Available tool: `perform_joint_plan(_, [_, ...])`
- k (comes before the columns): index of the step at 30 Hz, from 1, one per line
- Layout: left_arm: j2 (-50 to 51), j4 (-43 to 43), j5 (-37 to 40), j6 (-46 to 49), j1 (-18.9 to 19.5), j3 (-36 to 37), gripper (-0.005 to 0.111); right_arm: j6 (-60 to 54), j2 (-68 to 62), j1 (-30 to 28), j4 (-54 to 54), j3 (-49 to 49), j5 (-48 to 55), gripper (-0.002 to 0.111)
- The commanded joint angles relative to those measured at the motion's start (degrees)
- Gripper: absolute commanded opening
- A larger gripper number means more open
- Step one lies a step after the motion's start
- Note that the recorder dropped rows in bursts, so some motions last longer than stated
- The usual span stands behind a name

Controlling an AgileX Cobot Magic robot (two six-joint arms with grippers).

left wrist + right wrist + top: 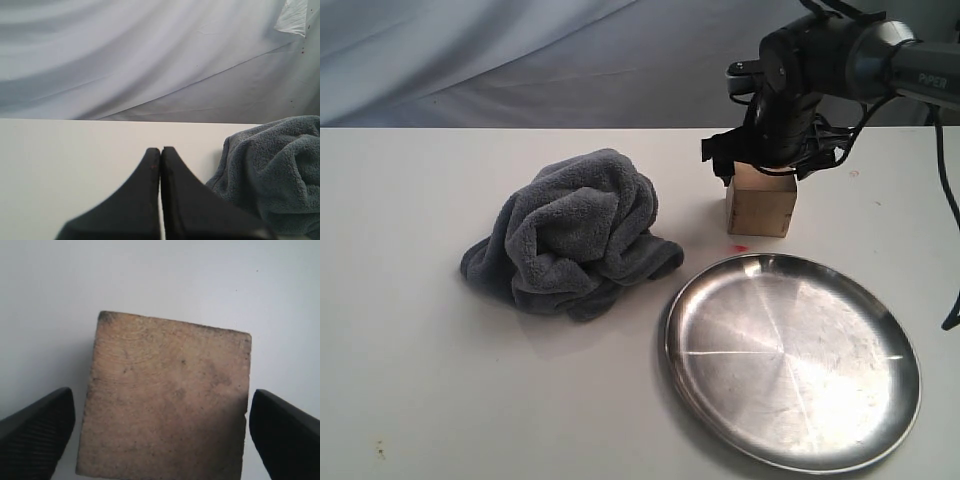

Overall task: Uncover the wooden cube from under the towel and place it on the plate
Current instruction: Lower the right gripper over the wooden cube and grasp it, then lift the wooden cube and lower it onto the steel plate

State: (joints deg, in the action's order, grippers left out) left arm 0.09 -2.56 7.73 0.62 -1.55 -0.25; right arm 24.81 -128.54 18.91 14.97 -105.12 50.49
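The wooden cube [759, 208] stands uncovered on the white table, just behind the silver plate [792, 358]. My right gripper [761, 172] hangs directly over the cube. In the right wrist view the cube [167, 397] lies between the gripper's [162, 415] two spread fingertips [37, 432], with a small gap on each side. The dark grey towel [572, 234] is bunched in a heap to the cube's left. My left gripper [160, 150] is shut and empty, well above the table beside the towel [272, 170]; it is out of the exterior view.
A small red mark [740, 247] shows on the table [420, 380] between cube and plate. A pale draped cloth backdrop [520, 60] hangs behind the table's far edge.
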Motion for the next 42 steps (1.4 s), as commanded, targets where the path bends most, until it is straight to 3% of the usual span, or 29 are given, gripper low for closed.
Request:
perform_joint_plan(1, [-0.09, 0.04, -0.09, -0.13, -0.05, 0.25, 0.001, -2.67, -0.13, -0.19, -3.48, 0.05, -0.54, 0.086])
perform_joint_plan(15, [-0.09, 0.04, -0.09, -0.13, -0.05, 0.25, 0.001, -3.78, -2.54, -0.19, -3.50, 0.05, -0.66, 0.083])
perform_joint_plan(23, [-0.09, 0.04, -0.09, -0.02, -0.05, 0.25, 0.001, -3.44, -2.11, -0.19, -3.64, 0.05, -0.61, 0.054])
perform_joint_plan(33, [-0.09, 0.04, -0.09, -0.13, -0.05, 0.25, 0.001, -8.14, 5.14, -0.08, -3.94, 0.05, 9.00, 0.053])
perform_joint_plan(42, [-0.09, 0.04, -0.09, -0.13, -0.05, 0.25, 0.001, -14.44, 9.87, 1.21, -10.53, 1.82, 16.56, 0.050])
